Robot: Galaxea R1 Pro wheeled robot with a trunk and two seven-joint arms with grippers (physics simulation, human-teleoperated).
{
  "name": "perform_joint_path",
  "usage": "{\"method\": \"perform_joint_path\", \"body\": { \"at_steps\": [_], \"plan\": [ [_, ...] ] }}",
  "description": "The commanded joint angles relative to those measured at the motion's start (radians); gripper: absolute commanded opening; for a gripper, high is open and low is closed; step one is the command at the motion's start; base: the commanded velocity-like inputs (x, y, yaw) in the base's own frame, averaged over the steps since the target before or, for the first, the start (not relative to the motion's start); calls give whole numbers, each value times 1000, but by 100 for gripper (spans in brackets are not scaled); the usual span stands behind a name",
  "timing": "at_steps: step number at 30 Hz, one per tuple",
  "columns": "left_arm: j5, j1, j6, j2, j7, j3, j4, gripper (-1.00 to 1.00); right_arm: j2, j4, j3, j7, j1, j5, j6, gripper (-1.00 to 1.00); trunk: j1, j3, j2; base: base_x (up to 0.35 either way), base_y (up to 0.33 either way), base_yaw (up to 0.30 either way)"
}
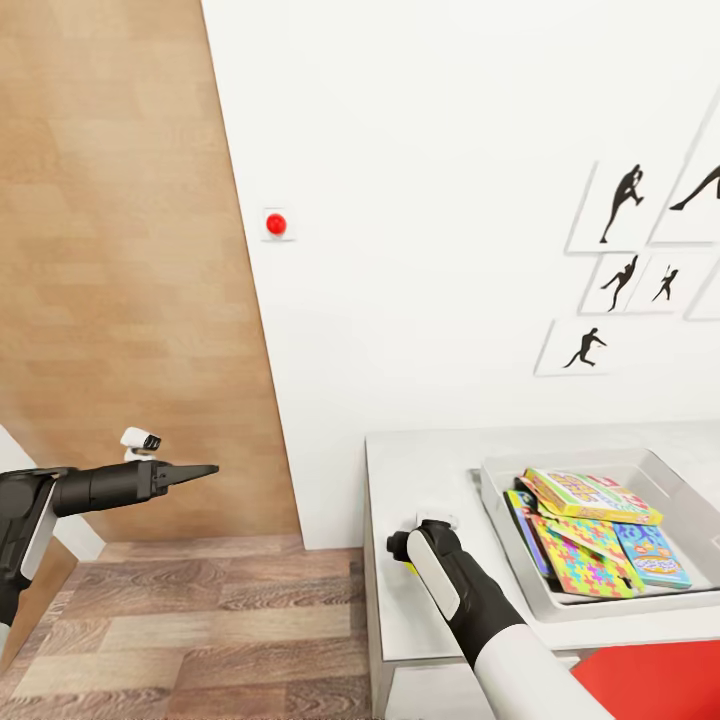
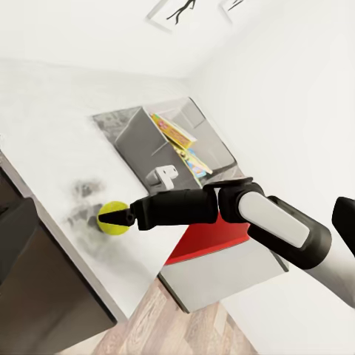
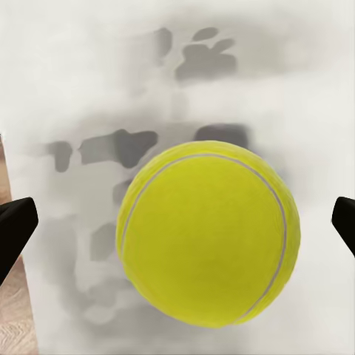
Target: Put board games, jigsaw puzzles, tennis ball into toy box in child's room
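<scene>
- Tennis ball (image 3: 208, 234) is sitting on the pale mottled bench (image 1: 400, 480), seen close up from the right wrist camera, with the two dark fingertips (image 3: 15, 229) of the right pincer (image 2: 112, 218) standing wide apart at either side of it and not touching it.
- From the left wrist view the right pincer is reaching down at the ball (image 2: 112, 218), its tips just at the ball's near side; the ball is partly covered by them there.
- From the head view the right arm is blocking the ball almost wholly; only a sliver of yellow is showing beside the wrist, and the pincer's tips are hidden under the arm's own body.
- Toy box (image 1: 500, 470) is resting on the bench beside the right arm, well apart from the ball; its far end is cut off by the picture's edge.
- Inside it, flat boxes are lying stacked and overlapping: a jigsaw puzzle (image 1: 580, 565) with bright interlocking pieces on its lid, a yellow-edged game box (image 1: 590, 497) tilted on top, and a blue one (image 1: 650, 555) partly under them. Their printing is too small to read.
- Left pincer (image 1: 195, 470) is hanging over the wood floor (image 1: 200, 620), away from the bench, its fingers wide open with nothing between them.
- Red shape (image 1: 650, 680) below the bench edge is being cropped at the corner; it is hard to identify.
</scene>
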Motion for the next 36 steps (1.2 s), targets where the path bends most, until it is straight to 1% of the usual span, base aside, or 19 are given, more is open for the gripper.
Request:
{"method": "perform_joint_path", "body": {
  "at_steps": [1, 7, 8, 13, 26, 36],
  "plan": [
    [-1, -1, 11, 0, -4, 0, 0, 100, 0, -1, 2, -10, -1, -9, 1, 100, 1, -3, -2, 0, 0, 29],
    [0, -1, 11, 0, -4, 0, 0, 100, 0, 0, 2, -1, -1, -9, 0, 100, 1, -4, -2, 0, 0, 10],
    [0, -1, 11, 0, -4, 0, 0, 100, 0, 0, 2, 4, -1, -9, 0, -100, 1, -4, -2, 0, 0, 2],
    [0, -1, 11, 0, -4, 0, 0, 100, 0, 1, 1, 17, -1, -9, 0, -100, 1, -4, -2, 0, 0, 0],
    [-1, -1, 11, 0, -4, 0, 0, 100, 0, 1, 0, 18, 0, -9, -1, -100, 1, -4, -2, 0, 0, 0],
    [-1, -1, 11, 1, -4, 0, 0, 100, 0, -11, 2, 18, 0, -7, -4, -100, 1, 10, -2, 0, 0, 0]
  ]
}}
